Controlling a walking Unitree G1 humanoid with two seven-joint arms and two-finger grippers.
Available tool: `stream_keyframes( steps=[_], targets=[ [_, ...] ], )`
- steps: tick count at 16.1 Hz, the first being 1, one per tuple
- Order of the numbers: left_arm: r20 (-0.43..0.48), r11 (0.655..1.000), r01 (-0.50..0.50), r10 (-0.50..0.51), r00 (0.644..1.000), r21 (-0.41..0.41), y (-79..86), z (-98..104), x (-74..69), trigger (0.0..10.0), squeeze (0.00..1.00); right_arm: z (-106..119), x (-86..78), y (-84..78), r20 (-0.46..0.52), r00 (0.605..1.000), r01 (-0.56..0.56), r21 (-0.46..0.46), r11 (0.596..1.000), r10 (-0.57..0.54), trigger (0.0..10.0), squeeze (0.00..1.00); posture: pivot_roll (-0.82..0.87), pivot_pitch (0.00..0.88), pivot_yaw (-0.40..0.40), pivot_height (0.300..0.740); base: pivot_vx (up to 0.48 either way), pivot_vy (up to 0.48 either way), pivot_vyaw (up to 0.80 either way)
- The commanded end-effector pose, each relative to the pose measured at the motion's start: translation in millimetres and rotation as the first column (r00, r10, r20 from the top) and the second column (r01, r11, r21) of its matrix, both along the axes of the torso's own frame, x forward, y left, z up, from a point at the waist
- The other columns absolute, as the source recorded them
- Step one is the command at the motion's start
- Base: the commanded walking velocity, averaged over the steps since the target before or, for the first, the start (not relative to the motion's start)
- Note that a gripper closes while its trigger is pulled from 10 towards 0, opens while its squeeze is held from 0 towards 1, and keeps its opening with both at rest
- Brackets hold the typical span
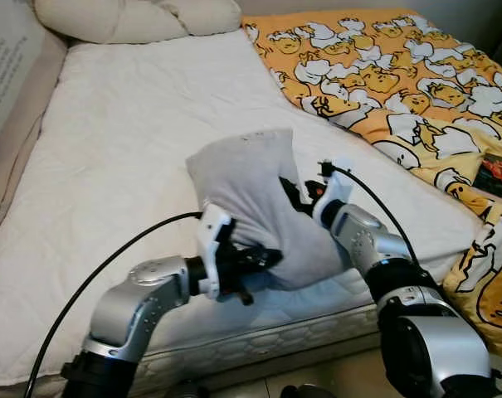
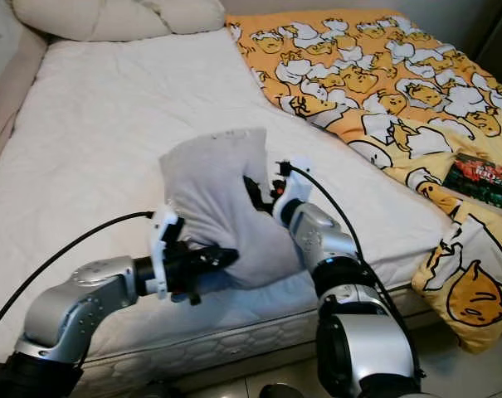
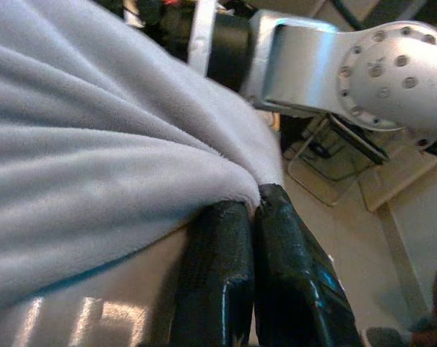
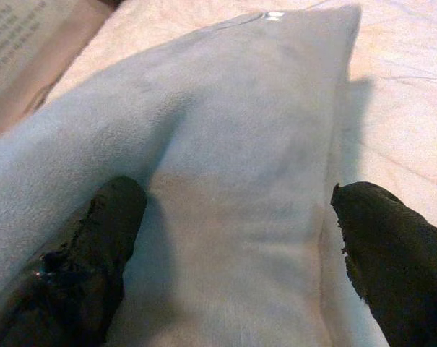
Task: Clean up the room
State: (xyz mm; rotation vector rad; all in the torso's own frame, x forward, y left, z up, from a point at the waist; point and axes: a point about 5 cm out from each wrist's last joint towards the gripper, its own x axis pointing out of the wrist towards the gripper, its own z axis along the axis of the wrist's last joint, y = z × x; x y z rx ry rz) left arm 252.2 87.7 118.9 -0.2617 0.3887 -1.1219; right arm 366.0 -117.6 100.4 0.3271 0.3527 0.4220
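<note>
A grey plush pillow (image 1: 251, 199) lies tilted at the near edge of the white mattress (image 1: 109, 174), held between both arms. My left gripper (image 1: 259, 259) is shut on its lower corner; in the left wrist view the two black fingertips (image 3: 236, 217) pinch the grey fabric (image 3: 95, 144). On the pillow's right side, my right gripper (image 1: 296, 195) has its fingers (image 4: 110, 217) set wide on either side of the pillow's thickness (image 4: 240, 181), pressing into it.
A yellow duck-print blanket (image 1: 383, 75) covers the bed's right side and hangs over the edge, with a dark book (image 1: 498, 174) on it. Cream pillows (image 1: 134, 16) lie at the head. A beige padded panel (image 1: 10, 83) runs along the left.
</note>
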Motion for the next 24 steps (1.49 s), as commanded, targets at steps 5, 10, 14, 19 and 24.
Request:
stream_keyframes(
  steps=[5,10,14,19,24],
  targets=[
    [0.092,0.998,0.017,-0.023,0.995,0.058,-14.2,8.5,2.4,10.0,0.00,-32.5,-24.1,-33.2,-0.103,0.992,0.069,-0.036,0.997,-0.072,10.0,0.00,-0.07,0.075,-0.015,0.740,0.000,0.000,0.00],
    [0.250,0.998,-0.002,-0.013,0.968,0.060,-8.4,37.4,4.5,10.0,1.00,-23.5,-29.2,-46.7,-0.100,0.989,0.132,0.206,0.970,-0.113,10.0,0.00,-0.07,0.075,-0.012,0.740,0.000,0.000,0.00],
    [0.284,0.998,0.025,-0.038,0.958,0.050,-3.3,49.9,-1.3,10.0,1.00,-22.2,-32.2,-48.2,-0.115,0.988,0.125,0.170,0.978,-0.106,10.0,0.00,-0.07,0.074,-0.009,0.740,0.000,0.000,0.00],
    [0.291,1.000,0.014,-0.019,0.957,0.021,7.9,61.3,1.7,10.0,1.00,-26.1,-37.4,-46.3,-0.139,0.987,0.099,0.137,0.986,-0.079,10.0,0.00,-0.07,0.073,-0.016,0.740,0.000,0.000,0.00],
    [0.264,0.929,-0.365,0.337,0.904,0.062,46.8,42.7,50.1,10.0,1.00,-24.5,-39.0,-59.3,-0.130,0.986,0.126,0.161,0.979,-0.106,10.0,0.00,-0.08,0.069,-0.014,0.740,0.000,0.000,0.00]
  ],
)
